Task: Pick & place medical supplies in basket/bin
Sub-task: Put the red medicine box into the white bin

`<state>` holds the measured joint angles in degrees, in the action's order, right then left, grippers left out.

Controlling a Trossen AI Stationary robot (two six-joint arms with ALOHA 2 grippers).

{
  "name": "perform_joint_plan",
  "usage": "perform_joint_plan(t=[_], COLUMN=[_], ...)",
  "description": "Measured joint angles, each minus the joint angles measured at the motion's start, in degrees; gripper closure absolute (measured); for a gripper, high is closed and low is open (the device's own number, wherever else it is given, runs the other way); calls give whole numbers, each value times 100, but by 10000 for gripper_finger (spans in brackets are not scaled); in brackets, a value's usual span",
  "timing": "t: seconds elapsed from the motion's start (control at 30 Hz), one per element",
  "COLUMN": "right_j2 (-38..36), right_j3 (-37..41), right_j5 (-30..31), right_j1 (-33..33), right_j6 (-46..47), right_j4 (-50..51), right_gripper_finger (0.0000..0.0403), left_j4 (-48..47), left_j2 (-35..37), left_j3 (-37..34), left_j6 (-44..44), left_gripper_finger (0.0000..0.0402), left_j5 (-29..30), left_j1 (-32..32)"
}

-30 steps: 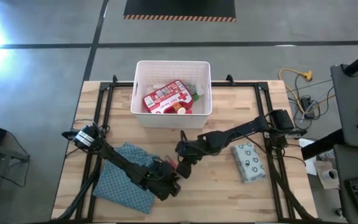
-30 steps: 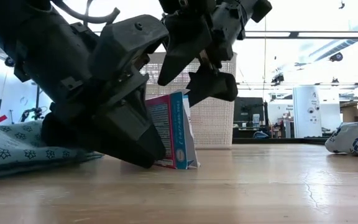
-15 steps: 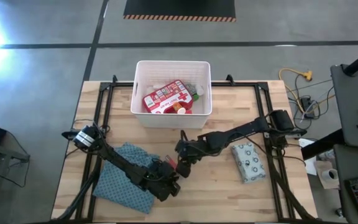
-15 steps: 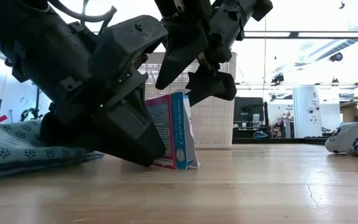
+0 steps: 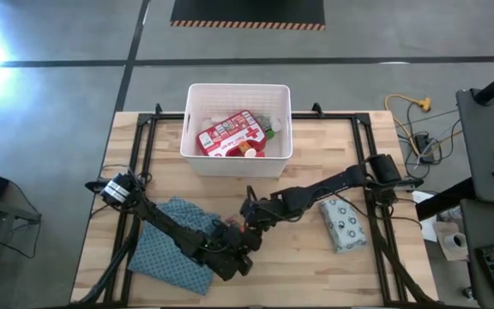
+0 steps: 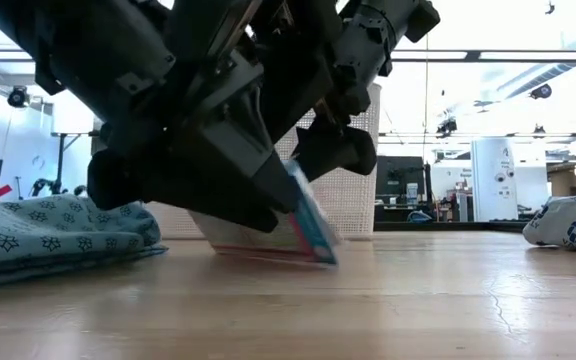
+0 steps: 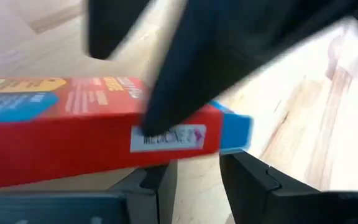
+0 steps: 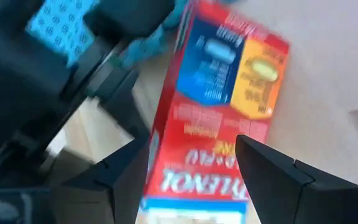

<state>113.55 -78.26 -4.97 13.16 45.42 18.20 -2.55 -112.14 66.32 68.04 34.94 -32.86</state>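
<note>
And the box tips! A second ago the red-and-blue medicine box stood upright; now it leans over on the tabletop, wedged between both grippers. The left gripper sits just beside it, fingers parted, not clamped. The right gripper, fingers spread wide, straddles the box from above. Light, stiff cardboard, I'd say — topples easily, so pinch the narrow faces. Beyond, the white bin already holds the first aid case.
</note>
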Motion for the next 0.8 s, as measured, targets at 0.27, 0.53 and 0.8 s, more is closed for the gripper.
perform_joint_plan(t=[0.27, 0.53, 0.8], right_j2=[-5, -45, -78], right_j3=[-15, -13, -9], right_j5=[67, 142, -78], right_j1=[-3, -8, -407], right_j6=[-67, -132, -490], right_j4=[3, 775, 1076], right_gripper_finger=[172, 172, 172], left_j4=[-1, -14, -28], left_j2=[2, 3, 4], left_j3=[29, 3, -5], left_j6=[-47, -88, -156], left_gripper_finger=[299, 299, 299], left_j5=[171, 333, 248], left_j1=[-37, -62, -357])
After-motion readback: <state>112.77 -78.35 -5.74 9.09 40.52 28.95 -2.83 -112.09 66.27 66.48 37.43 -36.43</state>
